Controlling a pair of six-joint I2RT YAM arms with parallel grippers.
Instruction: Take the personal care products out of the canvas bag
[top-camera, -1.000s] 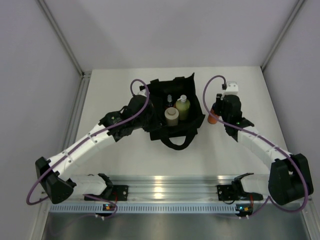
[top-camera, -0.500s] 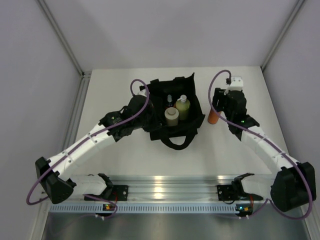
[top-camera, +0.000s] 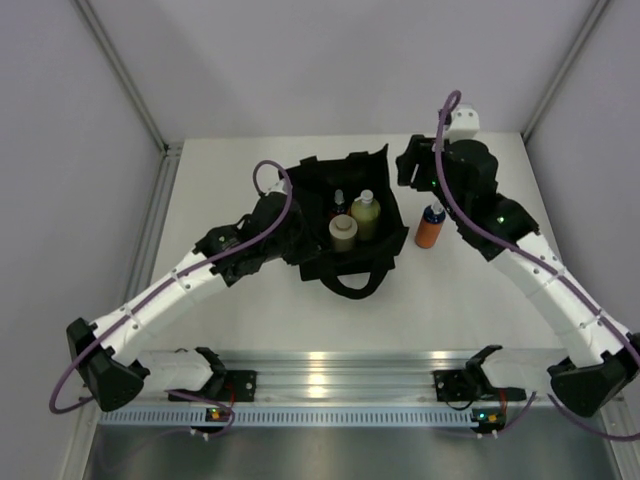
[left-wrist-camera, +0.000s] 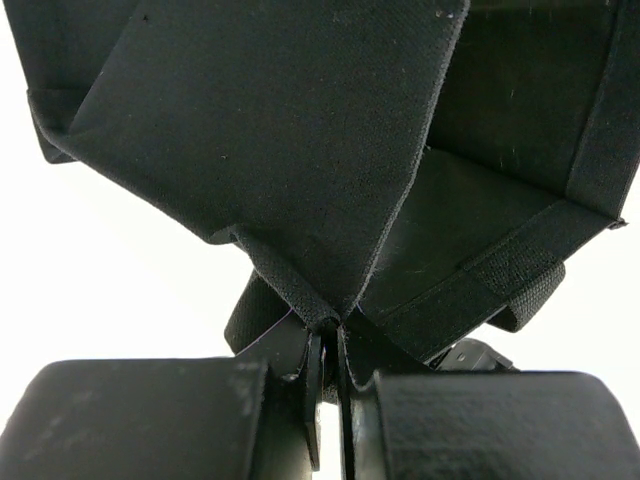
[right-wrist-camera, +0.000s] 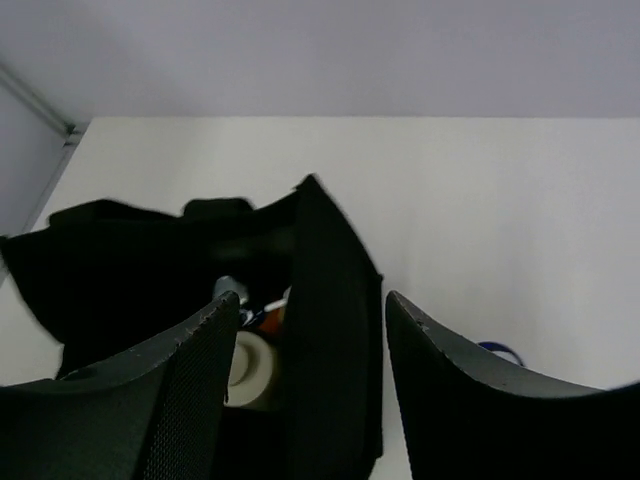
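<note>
Right fingers (right-wrist-camera: 180, 390) lifted clear of orange bottle (top-camera: 429, 229), beside canvas bag (top-camera: 318, 182)

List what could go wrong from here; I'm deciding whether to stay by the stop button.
The orange bottle stands close beside the bag and the right arm; a swing could tip it.
The left gripper pinches only a fold of bag wall; it may slip.
The cream cylinder and yellow-green bottle stand close together; the open right gripper might bump one.
</note>
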